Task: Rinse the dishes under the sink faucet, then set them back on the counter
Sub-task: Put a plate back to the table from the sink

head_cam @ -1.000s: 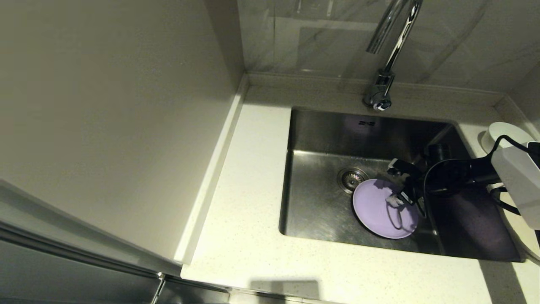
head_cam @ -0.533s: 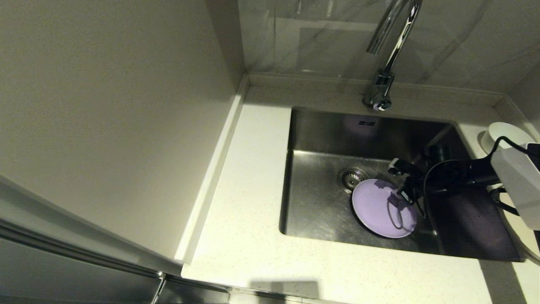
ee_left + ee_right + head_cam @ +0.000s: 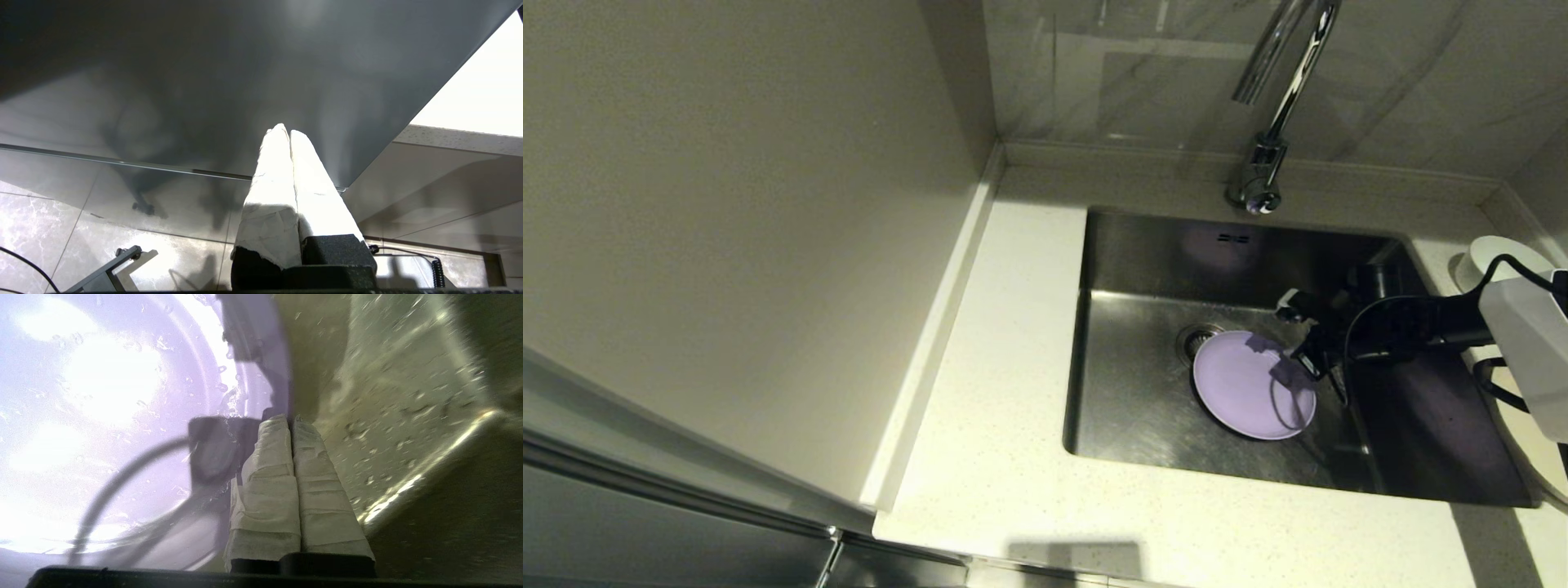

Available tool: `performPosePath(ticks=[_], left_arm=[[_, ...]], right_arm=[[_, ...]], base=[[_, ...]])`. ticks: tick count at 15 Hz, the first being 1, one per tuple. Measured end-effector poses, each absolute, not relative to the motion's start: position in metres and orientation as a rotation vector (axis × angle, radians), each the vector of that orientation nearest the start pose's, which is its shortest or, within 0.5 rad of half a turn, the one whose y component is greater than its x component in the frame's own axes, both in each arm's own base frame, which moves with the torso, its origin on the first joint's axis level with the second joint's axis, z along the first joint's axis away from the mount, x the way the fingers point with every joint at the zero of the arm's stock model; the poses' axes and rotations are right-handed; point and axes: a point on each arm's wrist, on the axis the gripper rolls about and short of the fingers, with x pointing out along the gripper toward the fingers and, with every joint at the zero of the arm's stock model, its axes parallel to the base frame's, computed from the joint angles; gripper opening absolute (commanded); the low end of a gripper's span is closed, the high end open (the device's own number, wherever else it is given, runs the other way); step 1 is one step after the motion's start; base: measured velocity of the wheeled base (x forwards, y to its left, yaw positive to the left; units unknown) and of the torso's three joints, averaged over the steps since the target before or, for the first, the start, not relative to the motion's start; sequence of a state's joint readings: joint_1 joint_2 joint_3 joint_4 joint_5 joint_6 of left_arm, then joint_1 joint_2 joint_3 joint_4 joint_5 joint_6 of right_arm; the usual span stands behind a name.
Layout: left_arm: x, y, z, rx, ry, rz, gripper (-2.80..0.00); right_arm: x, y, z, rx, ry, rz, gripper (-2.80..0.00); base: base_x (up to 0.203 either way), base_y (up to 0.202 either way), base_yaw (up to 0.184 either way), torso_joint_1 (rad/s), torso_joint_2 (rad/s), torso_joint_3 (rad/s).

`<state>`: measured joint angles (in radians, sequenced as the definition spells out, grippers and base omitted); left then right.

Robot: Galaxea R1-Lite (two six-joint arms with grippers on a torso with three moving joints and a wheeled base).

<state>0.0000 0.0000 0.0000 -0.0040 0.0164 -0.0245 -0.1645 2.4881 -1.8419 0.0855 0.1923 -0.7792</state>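
The lavender plate (image 3: 1241, 384) (image 3: 102, 396) hangs wet and tilted inside the steel sink (image 3: 1135, 425), its far edge overlapping the drain strainer (image 3: 1192, 336). My right gripper (image 3: 1298, 355) (image 3: 291, 418) reaches in from the right and is shut on the plate's right rim. The chrome faucet (image 3: 1278, 90) rises behind the basin; no water stream shows. The white bowl (image 3: 1499, 253) stands on the counter (image 3: 1013, 327) at the right. A cream plate's edge (image 3: 1539, 482) peeks out under my right arm. My left gripper (image 3: 286, 131) is shut and empty, parked low beside the cabinet.
A tall beige panel (image 3: 752, 245) walls off the counter's left side. The marble backsplash (image 3: 1143, 73) stands right behind the faucet. The sink's right wall (image 3: 1437, 425) lies close under my right arm.
My right gripper has carried the lavender plate up and toward the back left of the basin, so it now overlaps the drain strainer. The left arm has not moved.
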Motion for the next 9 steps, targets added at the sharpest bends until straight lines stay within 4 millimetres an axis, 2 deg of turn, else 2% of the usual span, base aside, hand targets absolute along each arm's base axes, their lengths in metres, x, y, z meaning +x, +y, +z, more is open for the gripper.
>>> performPosePath(ticks=[5,9], left_arm=[[-0.023,0.000,0.076,-0.025,-0.004,0.016,-2.80],[-0.023,0.000,0.076,-0.025,-0.004,0.016,-2.80]], right_arm=[[0.486,-0.077,0.094,-0.611,0.629,0.279,-2.80],[0.477,-0.078,0.106,-0.618,0.641,0.244,-2.80]], base=[[0.000,0.000,0.000,0.000,0.00,0.000],[0.000,0.000,0.000,0.000,0.00,0.000]])
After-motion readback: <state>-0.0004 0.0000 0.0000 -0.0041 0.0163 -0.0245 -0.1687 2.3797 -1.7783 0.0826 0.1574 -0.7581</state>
